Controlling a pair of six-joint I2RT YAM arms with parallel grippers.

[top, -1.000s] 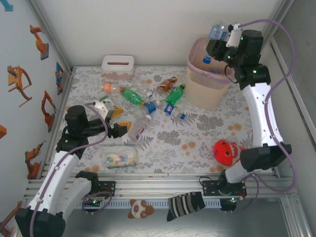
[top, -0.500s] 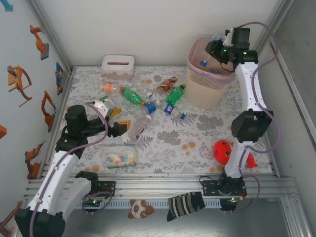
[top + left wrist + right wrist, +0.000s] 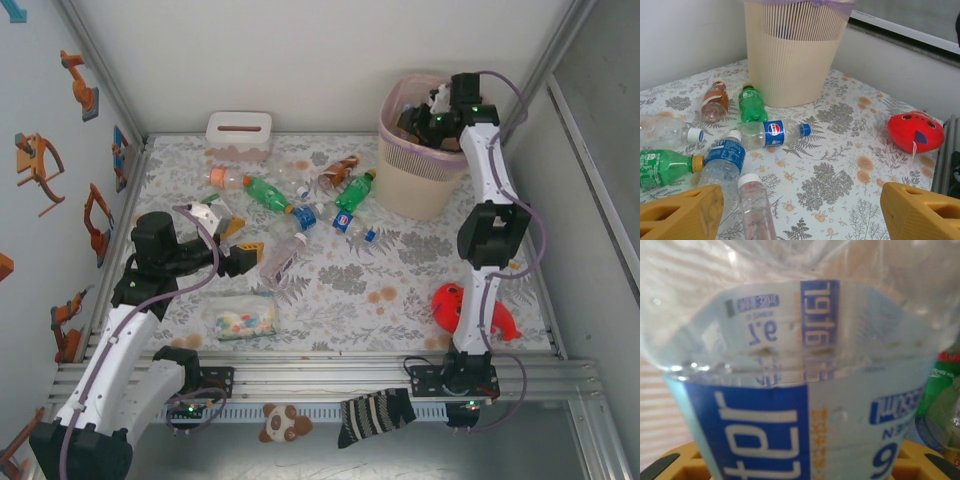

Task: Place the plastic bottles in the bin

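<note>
One blue-labelled bottle (image 3: 790,405) is clamped by the right fingers (image 3: 687,469) inside the two-o'clock bin (image 3: 420,190); left fingers (image 3: 920,210) gape empty.

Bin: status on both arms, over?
Right gripper inside bin, shut on blue-label bottle. Left gripper open, high by loose bottles. Nothing blocking.

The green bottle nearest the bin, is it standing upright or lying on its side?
Lying on its side. In the left wrist view the green bottle rests flat on the table beside the bin, its cap level with its body.
</note>
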